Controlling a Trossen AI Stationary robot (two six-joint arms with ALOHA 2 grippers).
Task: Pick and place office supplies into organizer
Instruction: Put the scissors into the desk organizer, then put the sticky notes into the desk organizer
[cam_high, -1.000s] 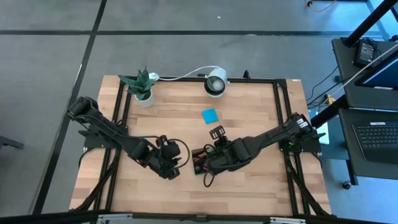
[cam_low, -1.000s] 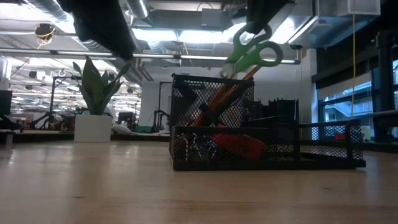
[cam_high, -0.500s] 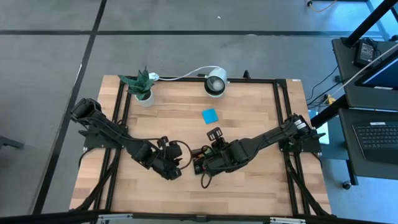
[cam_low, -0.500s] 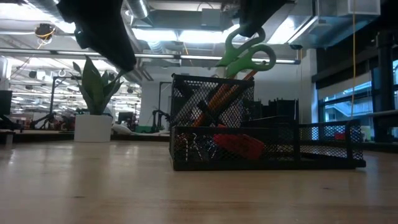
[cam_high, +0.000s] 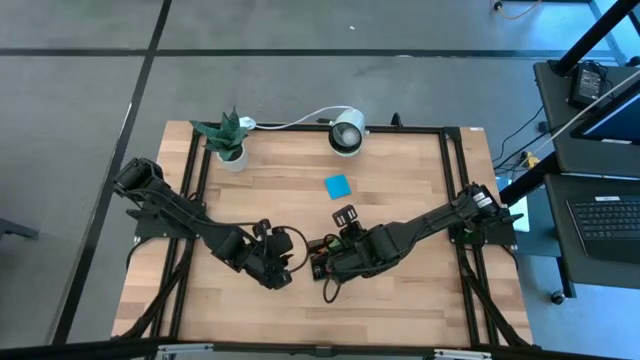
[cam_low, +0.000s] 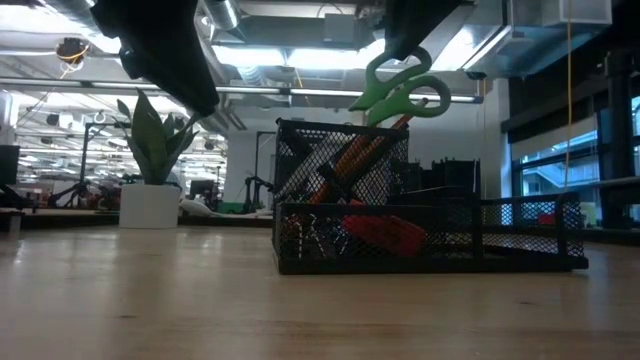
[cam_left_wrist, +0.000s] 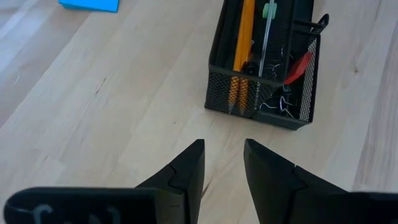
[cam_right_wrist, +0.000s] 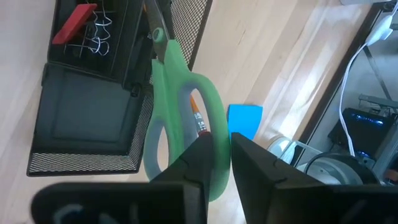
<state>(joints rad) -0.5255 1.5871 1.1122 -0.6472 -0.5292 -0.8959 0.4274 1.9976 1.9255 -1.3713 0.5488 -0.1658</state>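
since a second ago: green-handled scissors (cam_low: 400, 88) lowered slightly, blades now sunk deeper into the tall cell of the organizer (cam_low: 430, 232); handles still standing above the mesh rim, tilted. left arm shifted a little at first, then unmoved.

right gripper (cam_right_wrist: 222, 146): poised directly over the organizer near the table's middle; fingers (cam_right_wrist: 202, 155) set close together around one green handle loop, contact with the plastic still apparent, grip seemingly loosening; whether the loop is still truly pinched cannot be told.

left gripper (cam_left_wrist: 222, 163): hovering just beside the organizer on its left side, fingers parted with a narrow gap, holding nothing.

organizer contents: orange pencils (cam_left_wrist: 244, 37) leaning in the tall cell alongside the scissors; small red piece (cam_left_wrist: 298, 67) and tiny black clips (cam_left_wrist: 277, 102) in the adjacent low cell; one shallow tray compartment bare.

blue square sticky-note pad (cam_high: 337, 185): flat on the wooden table (cam_high: 400, 170), apart from the organizer, toward the white round lamp (cam_high: 347, 132); potted green plant (cam_high: 227, 140) at the far left corner.
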